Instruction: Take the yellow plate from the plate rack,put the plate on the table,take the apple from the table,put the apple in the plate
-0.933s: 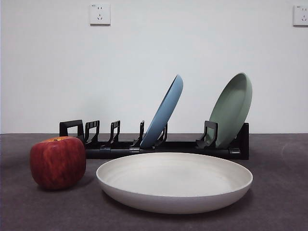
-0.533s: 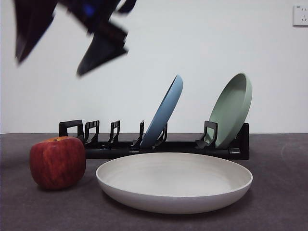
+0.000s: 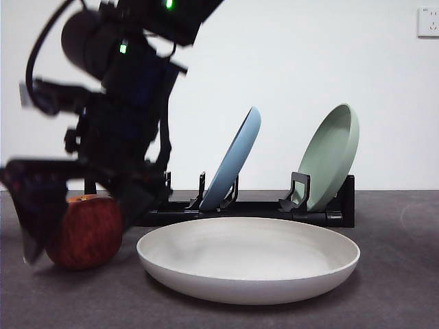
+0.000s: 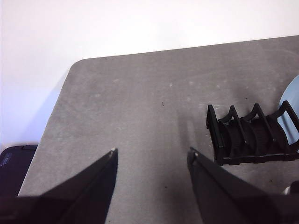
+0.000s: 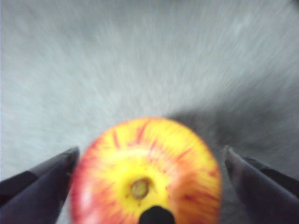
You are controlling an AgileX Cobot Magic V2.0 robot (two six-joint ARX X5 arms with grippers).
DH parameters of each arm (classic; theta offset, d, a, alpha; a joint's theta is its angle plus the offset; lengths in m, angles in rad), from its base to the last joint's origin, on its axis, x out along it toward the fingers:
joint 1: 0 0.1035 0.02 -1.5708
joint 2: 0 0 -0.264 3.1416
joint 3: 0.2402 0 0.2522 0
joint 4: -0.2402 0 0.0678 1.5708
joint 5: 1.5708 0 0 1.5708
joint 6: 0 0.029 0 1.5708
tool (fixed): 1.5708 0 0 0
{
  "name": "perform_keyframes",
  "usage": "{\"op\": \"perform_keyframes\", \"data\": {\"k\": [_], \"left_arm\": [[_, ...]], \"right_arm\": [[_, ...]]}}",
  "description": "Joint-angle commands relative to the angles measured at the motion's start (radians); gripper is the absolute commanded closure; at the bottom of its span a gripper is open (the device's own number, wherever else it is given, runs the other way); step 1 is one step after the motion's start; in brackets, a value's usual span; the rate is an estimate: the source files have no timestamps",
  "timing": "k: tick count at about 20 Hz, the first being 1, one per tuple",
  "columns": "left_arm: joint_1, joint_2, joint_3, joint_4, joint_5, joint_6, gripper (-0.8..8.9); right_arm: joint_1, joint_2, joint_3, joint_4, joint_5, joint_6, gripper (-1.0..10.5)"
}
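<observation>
apple: on the table, stem up, just left of the yellow plate in the front view, not touching it. right gripper: directly above the apple, jaws spread wide, one on each side of the fruit, neither seen pressing it; the view is blurred. in the front view this gripper is a big dark shape covering the apple's left and top.

yellow plate: flat on the table, in front of the plate rack.

plate rack: holds a blue plate and a green plate, both leaning.

left gripper: jaws apart, holding nothing, over bare table beside the rack's handle end.
</observation>
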Motion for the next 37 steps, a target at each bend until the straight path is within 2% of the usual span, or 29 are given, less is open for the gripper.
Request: {"op": "perform_keyframes", "data": {"k": [1,2,3,12,16,22,25,32,34,37], "left_arm": [[0.003,-0.003,-0.003,-0.004,0.001,0.008,5.62],[0.003,-0.003,-0.003,-0.006,0.001,0.008,5.62],[0.003,-0.003,-0.003,-0.006,0.0,0.008,5.62],[0.003,0.006,-0.003,0.014,0.01,0.009,5.62],[0.003,0.042,-0.003,0.068,0.085,0.009,5.62],[0.002,0.116,-0.003,0.134,0.187,0.008,5.62],[0.002,0.142,-0.003,0.166,0.238,0.007,5.62],[0.002,0.152,-0.003,0.177,0.264,0.0,5.62],[0.002,0.152,-0.003,0.172,0.264,0.0,5.62],[0.002,0.152,-0.003,0.164,0.264,0.0,5.62]], "right_arm": [[0.002,0.014,0.003,-0.004,0.0,-0.005,7.6],[0.005,0.014,0.003,-0.003,0.0,-0.006,9.3],[0.007,0.014,0.003,0.0,0.004,-0.005,9.5],[0.013,-0.045,0.038,-0.05,0.01,-0.005,9.6],[-0.012,-0.189,0.085,-0.139,0.009,-0.006,9.6],[-0.121,-0.476,0.086,-0.343,0.009,-0.003,9.6],[-0.199,-0.593,0.086,-0.476,0.009,0.026,9.6],[-0.336,-0.707,0.084,-0.773,0.009,0.117,9.6],[-0.338,-0.707,0.049,-0.774,0.008,0.12,9.6],[-0.323,-0.706,-0.076,-0.636,0.006,0.158,9.6]]}}
